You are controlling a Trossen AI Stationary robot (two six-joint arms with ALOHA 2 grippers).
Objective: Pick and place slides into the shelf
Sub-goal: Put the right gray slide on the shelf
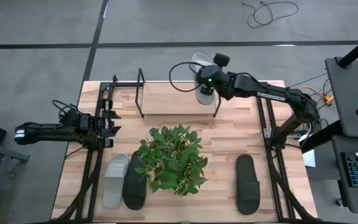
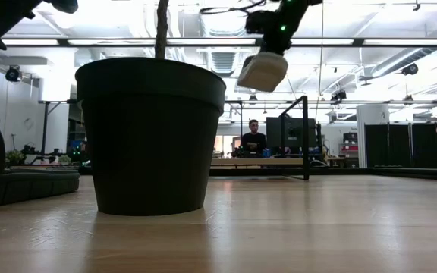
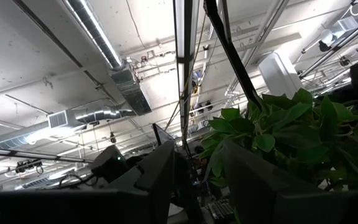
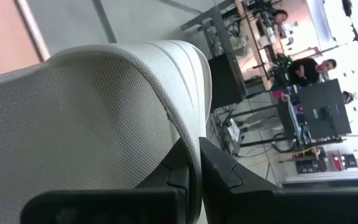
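Right gripper [image 1: 205, 84] is clamped on a light grey slide [image 1: 202, 79], textured strap pinched between its fingers, held in the air above the wooden shelf [image 1: 140, 93] at the far edge. Left gripper [image 1: 110, 122] sits open beside the leafy plant [image 1: 171, 157].

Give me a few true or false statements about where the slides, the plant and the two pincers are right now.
1. The right pincer holds a light grey slide above the shelf. True.
2. Two slides sit on the shelf. False: none rests on it.
3. A grey slide and a black slide lie side by side, left of the potted plant. True.
4. The left pincer grips a black slide. False: it holds nothing, at the table's left edge.
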